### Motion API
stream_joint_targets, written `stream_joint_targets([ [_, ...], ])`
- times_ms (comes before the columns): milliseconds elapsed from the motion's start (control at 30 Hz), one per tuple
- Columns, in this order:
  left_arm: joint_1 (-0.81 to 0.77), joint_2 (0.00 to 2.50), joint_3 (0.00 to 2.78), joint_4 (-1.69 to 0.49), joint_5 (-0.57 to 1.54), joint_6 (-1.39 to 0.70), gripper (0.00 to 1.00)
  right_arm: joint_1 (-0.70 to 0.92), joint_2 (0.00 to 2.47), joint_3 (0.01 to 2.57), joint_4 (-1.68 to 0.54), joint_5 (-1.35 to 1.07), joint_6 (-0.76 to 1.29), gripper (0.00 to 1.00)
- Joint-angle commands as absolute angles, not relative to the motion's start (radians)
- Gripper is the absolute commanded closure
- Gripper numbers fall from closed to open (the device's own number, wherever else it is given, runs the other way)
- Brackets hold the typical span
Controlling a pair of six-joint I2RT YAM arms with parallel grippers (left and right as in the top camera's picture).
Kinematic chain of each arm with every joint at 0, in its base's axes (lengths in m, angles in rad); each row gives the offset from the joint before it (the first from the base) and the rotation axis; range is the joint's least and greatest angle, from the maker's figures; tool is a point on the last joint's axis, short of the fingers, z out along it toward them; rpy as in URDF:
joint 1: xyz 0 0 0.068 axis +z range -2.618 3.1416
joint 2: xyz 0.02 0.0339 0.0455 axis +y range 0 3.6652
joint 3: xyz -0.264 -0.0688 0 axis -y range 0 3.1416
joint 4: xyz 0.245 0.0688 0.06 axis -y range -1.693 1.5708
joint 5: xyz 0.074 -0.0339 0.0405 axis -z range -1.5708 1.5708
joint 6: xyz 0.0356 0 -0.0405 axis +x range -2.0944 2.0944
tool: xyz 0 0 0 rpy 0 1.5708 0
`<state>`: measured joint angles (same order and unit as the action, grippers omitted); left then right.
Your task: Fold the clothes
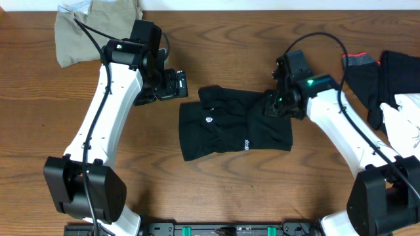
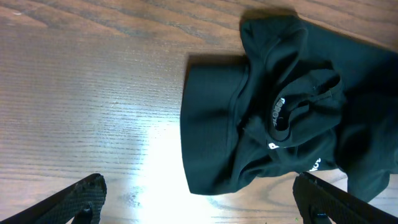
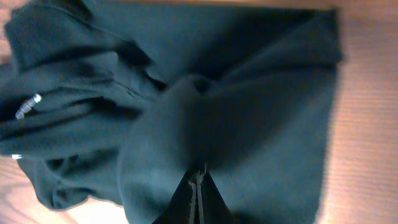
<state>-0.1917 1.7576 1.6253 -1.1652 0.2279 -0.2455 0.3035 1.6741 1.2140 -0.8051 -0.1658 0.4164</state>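
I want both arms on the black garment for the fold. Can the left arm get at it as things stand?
Probably yes. The left gripper hangs open just beside the garment, with only bare table between. The right gripper is shut above the garment's opposite end, out of its way.

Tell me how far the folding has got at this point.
Done: little; the black garment lies partly doubled but rumpled at mid-table. In hand: the right jaws are shut on nothing, above its right part; the left jaws hang open beside it. Left: finish this fold, then the pile at the right.
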Motion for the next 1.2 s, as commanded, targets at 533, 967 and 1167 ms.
stream_joint_targets([
  [533,-0.191,1.752,1.623,-1.169,0.216,-0.236,0.02,0.307,1.917,1.035,-0.316,-0.326,0.44,0.99],
  [967,-0.191,1.752,1.623,-1.168,0.216,-0.236,0.02,0.297,1.56,1.096,-0.625,-0.326,0.441,0.98],
  [1167,-0.191,1.752,1.623,-1.169,0.216,-0.237,0.02,0.322,1.569,1.079,-0.727,-0.327,0.445,0.98],
])
